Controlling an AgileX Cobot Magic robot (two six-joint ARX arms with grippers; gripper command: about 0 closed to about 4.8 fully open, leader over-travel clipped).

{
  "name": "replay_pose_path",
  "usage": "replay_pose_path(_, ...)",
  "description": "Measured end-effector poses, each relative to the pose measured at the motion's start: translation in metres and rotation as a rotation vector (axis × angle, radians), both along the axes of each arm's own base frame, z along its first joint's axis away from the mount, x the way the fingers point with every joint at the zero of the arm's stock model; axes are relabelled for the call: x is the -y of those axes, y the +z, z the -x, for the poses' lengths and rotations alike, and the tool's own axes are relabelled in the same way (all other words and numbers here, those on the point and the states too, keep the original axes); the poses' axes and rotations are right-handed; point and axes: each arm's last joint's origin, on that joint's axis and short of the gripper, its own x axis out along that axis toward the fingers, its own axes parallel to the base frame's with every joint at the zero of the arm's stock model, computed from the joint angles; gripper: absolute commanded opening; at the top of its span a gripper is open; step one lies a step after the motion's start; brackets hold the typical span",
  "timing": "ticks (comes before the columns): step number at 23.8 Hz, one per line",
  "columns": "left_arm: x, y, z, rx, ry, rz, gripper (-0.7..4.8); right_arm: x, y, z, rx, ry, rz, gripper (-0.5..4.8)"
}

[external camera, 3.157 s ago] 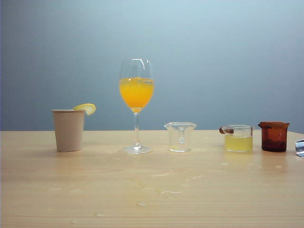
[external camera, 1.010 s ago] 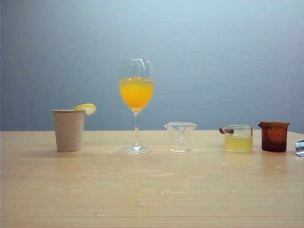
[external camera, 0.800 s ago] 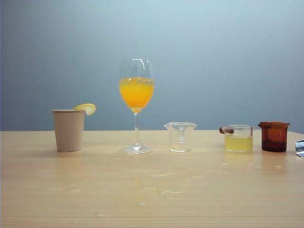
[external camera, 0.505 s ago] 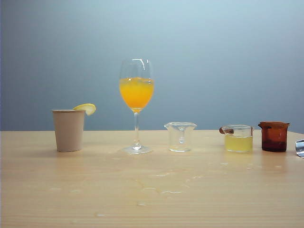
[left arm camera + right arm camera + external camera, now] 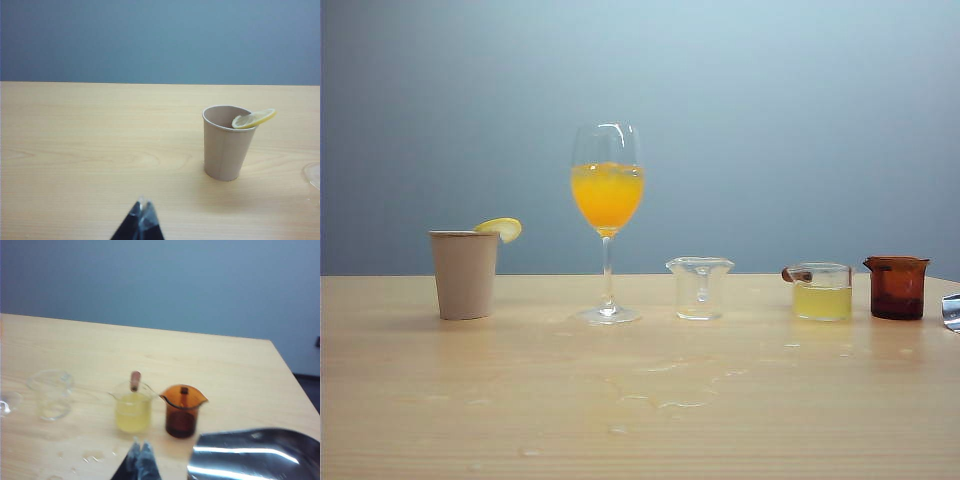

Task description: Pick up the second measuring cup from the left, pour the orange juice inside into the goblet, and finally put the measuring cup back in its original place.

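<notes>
Juice [image 5: 607,195] fills the goblet [image 5: 607,222]; cup [image 5: 700,288] empty. Right gripper [image 5: 140,452] shut, holding nothing, short of it; left gripper [image 5: 142,214], mostly cropped, seemingly closed.

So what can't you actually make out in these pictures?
- Left gripper: only the shut tips show at the left wrist view's edge; absent from the exterior view.
- Right gripper: same in the right wrist view, tips shut and blurred.
- Silver object: cut off by the frame; only a sliver in the exterior view.
- Brown cup: tinted glass hides any contents.
- Goblet: barely visible in either wrist view.
</notes>
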Motion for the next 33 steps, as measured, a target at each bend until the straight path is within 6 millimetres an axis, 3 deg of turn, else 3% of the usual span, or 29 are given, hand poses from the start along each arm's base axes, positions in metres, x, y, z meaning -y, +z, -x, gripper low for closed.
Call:
replay_pose_path(10, 0.0, 0.0, 0.0, 0.0, 0.0, 0.0, 0.0, 0.017, -0.03, -0.007, 0.033, -0.152, -0.044, -0.05)
replay_pose_path(21, 0.0, 0.0, 0.0, 0.0, 0.0, 0.0, 0.0, 0.018, -0.029, -0.007, 0.04, -0.15, -0.082, -0.05)
replay_pose_path(33, 0.0, 0.0, 0.0, 0.0, 0.0, 0.0, 0.0, 0.018, -0.03, -0.007, 0.046, -0.154, -0.005, -0.05)
